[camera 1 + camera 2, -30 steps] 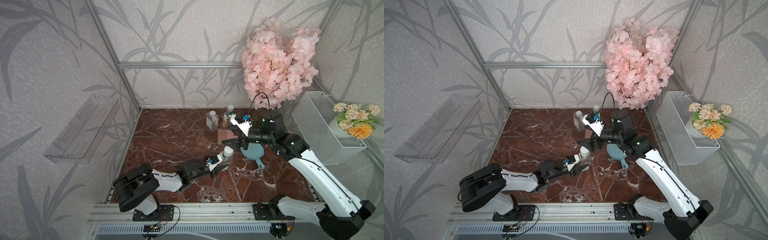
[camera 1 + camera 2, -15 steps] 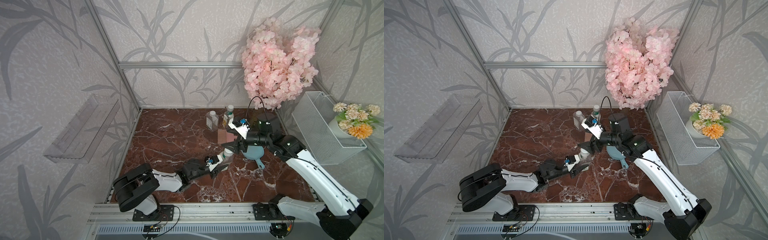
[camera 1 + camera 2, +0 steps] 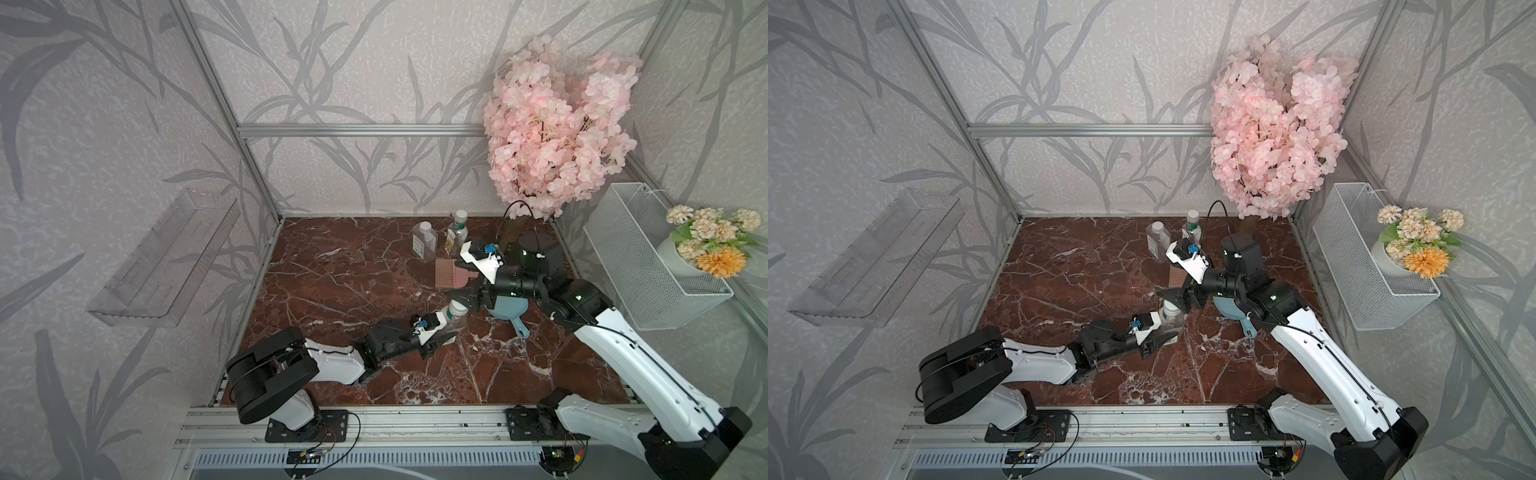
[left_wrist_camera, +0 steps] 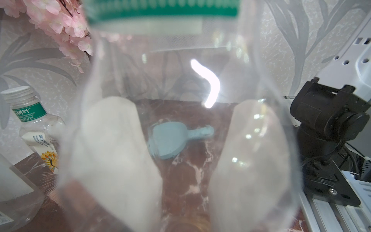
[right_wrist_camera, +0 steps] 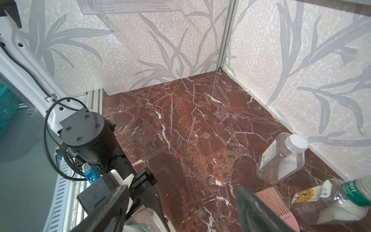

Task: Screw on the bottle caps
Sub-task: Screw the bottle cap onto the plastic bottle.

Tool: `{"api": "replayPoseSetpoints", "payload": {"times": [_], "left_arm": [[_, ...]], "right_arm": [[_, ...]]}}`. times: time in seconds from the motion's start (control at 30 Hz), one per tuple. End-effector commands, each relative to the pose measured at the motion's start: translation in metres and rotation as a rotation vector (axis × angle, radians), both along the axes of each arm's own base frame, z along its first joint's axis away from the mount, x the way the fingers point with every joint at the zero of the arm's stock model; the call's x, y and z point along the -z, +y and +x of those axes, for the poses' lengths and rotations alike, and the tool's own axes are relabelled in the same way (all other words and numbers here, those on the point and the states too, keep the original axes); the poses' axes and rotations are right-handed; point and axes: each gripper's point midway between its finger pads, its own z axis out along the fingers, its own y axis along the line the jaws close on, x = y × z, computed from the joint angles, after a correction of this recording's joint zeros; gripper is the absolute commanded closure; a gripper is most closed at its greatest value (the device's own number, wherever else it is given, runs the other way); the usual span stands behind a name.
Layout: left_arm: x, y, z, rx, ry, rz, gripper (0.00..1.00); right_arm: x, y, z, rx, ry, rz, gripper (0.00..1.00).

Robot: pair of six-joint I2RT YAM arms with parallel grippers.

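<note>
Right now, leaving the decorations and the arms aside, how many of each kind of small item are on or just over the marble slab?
Clear plastic bottles: 3
Round white plastic screw caps: 3
Pink bristle brush: 1
Blue-grey plastic dustpan: 1
Total: 8

The squarish clear bottle [image 5: 281, 160], its white cap [image 5: 297, 141] on, stands on the red-brown marble top [image 5: 190, 120] near the leaf-patterned wall [image 5: 301, 60]. Just beside it, nearer the camera, are a pink brush [image 5: 269, 200] and a round bottle [image 5: 331, 202] with a green-white label. The right gripper [image 5: 181, 187] holds its dark fingers [image 5: 255, 209] wide apart. Across the marble from the squarish bottle sits the left arm's black wrist motor [image 5: 88, 136]. A third bottle [image 5: 138, 226] shows only a blurred top by the finger farther from the squarish bottle.
</note>
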Motion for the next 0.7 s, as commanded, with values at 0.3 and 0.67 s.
{"api": "replayPoseSetpoints", "payload": {"times": [0.3,0.67], "left_arm": [[-0.0348,-0.001,0.0002,0.002,-0.054,-0.11,0.69],[-0.0353,0.0014,0.0007,-0.009,-0.057,-0.11,0.69]], "right_arm": [[0.0016,-0.0039,-0.0033,-0.017,0.028,0.078,0.13],[0.0003,-0.002,-0.0051,-0.03,0.038,0.13,0.13]]}}
